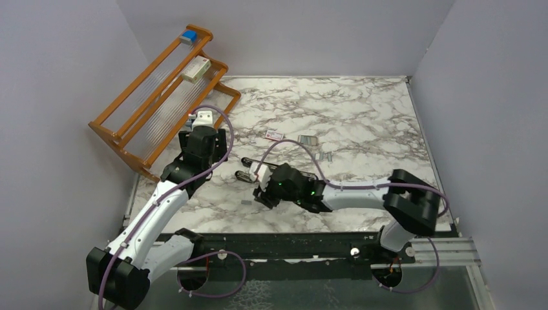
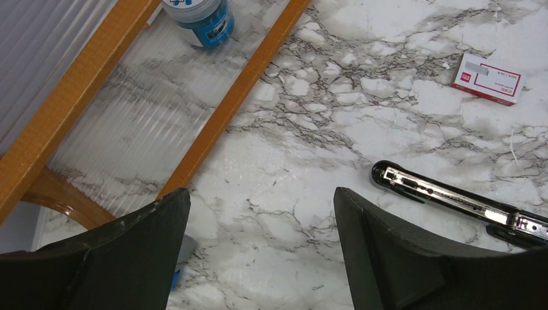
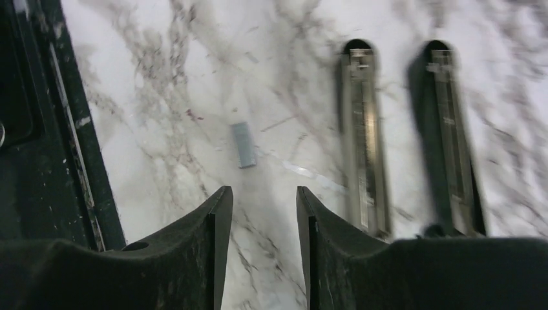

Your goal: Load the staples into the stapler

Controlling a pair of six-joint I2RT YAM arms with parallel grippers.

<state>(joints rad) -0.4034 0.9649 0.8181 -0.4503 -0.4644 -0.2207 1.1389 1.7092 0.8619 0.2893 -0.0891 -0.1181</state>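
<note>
Left wrist view: left gripper spread wide, empty, over marble table. Black stapler lies right of it, silver rail exposed; red-and-white staple packet beyond. Right wrist view, blurred: right gripper partly open, pinching nothing; staple strip on table ahead, probably untouched; two staplers side by side at right.

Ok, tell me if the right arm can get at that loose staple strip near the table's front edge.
Probably yes. The right gripper hangs open just short of the staple strip, which lies flat with nothing on it; the opened staplers lie to one side, not between them.
</note>
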